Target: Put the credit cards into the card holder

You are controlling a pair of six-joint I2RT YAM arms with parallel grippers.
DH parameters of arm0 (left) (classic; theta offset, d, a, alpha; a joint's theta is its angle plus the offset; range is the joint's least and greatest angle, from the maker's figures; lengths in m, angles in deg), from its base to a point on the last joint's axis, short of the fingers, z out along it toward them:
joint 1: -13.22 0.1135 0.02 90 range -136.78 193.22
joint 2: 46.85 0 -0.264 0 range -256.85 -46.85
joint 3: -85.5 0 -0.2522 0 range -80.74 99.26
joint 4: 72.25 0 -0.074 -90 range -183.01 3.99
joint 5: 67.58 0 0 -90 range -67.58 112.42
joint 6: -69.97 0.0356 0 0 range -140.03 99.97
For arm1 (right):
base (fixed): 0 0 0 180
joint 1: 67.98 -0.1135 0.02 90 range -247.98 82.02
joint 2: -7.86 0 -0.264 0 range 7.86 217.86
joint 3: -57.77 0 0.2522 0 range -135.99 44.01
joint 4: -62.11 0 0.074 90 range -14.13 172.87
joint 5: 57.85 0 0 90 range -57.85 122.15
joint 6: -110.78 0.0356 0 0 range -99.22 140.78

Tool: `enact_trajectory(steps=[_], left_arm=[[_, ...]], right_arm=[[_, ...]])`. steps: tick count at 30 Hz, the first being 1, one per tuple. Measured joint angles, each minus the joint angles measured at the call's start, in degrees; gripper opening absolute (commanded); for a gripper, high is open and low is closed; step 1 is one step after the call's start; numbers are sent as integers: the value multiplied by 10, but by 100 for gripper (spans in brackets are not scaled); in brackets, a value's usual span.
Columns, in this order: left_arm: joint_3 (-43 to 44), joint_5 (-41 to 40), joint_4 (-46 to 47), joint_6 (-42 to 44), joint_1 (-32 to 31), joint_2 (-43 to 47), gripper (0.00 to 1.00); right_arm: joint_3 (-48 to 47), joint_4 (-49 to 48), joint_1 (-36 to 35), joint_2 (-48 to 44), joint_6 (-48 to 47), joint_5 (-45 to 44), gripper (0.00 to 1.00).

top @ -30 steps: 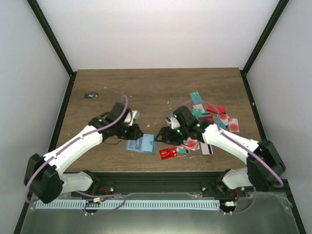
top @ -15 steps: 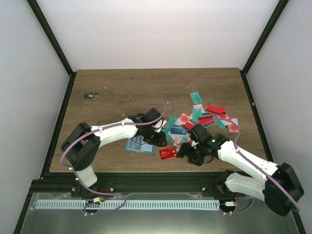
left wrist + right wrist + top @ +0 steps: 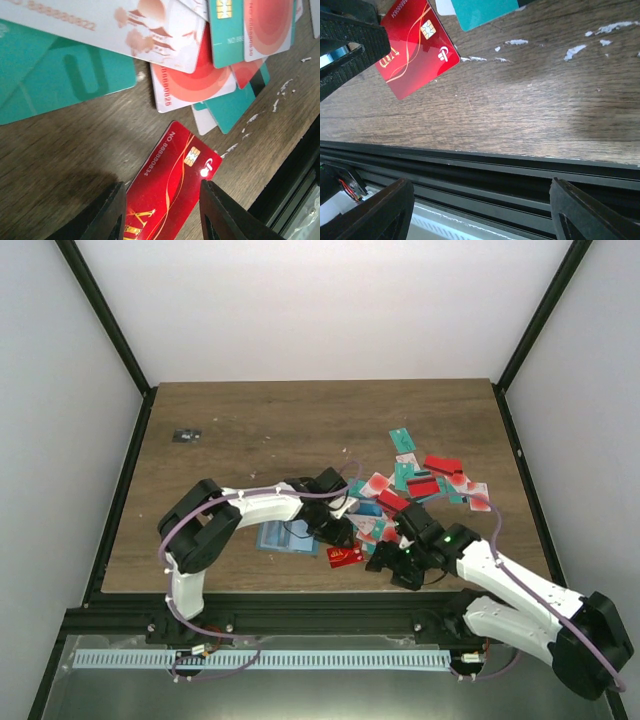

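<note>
Beneath spread left pincer (image 3: 162, 200), one red credit card (image 3: 172, 167)

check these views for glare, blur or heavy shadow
Left wrist: a bright glare spot on the red card beside its chip, the left gripper's fingers soft and out of focus, a dark shadow on the table at lower left. Right wrist: that card sharp, the right gripper's fingers blurred at the bottom corners. Top external: even light, no glare, the credit cards too small for detail.
</note>
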Motion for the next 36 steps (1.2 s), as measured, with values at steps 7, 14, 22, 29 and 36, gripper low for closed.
enact_trajectory(steps=[7,14,22,29,36], left_arm=[[-15,14,37,0,-29,0,40],[-66,21,100,-34,-70,23,38],[-81,14,134,-75,-98,27,36],[-96,11,155,-98,-100,33,35],[-114,8,165,-118,-102,45,34]], right_arm=[[23,-1,0,-7,4,23,76],[65,-24,0,-21,20,66,77],[129,-84,0,-34,63,110,76],[173,-175,-5,-43,126,127,71],[207,-265,-16,-38,188,129,65]])
